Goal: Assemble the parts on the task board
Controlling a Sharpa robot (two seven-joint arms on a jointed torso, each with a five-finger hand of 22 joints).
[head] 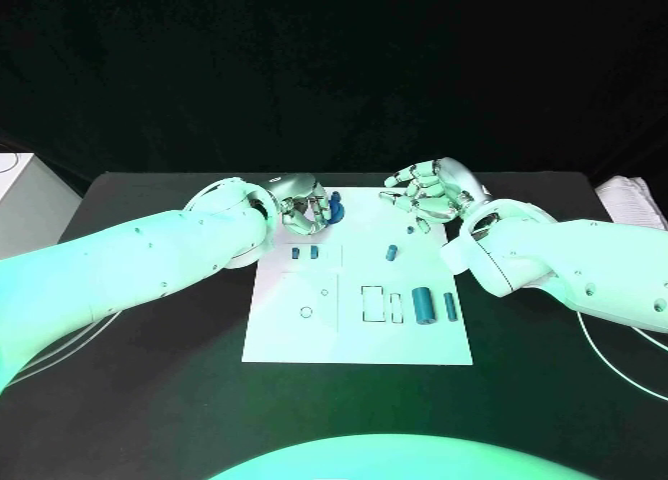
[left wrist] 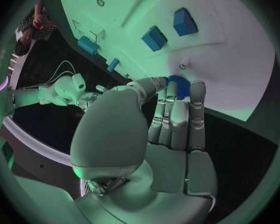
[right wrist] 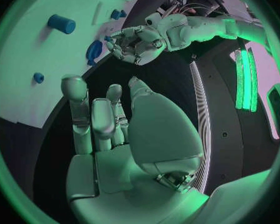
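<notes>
Gripping a small blue part [head: 334, 207] in its fingertips, the left hand [head: 301, 207] sits at the task board [head: 291, 340]'s far edge, approx 11 o'clock. Right hand [head: 437, 190] hovers at approx 1 o'clock off the board, fingers apart, holding nothing. On the board: two small blue blocks [head: 305, 254] nr the left hand, a small blue peg [head: 392, 252] mid-board, a blue cylinder [head: 424, 304] and slim blue pin [head: 450, 306] at 4 o'clock.

Task board: white plate [head: 298, 340] in the middle of the black table [head: 132, 400].
Left hand: [head: 303, 210] at the board's far edge, fingers around a blue part [head: 334, 208].
Right hand: [head: 435, 190] just past the far right corner, fingers apart, holding nothing.
Board parts: 2 small blue pieces [head: 307, 254] side by side; a small one [head: 393, 251]; a thick cylinder [head: 422, 306] beside a thinner one [head: 451, 306].
</notes>
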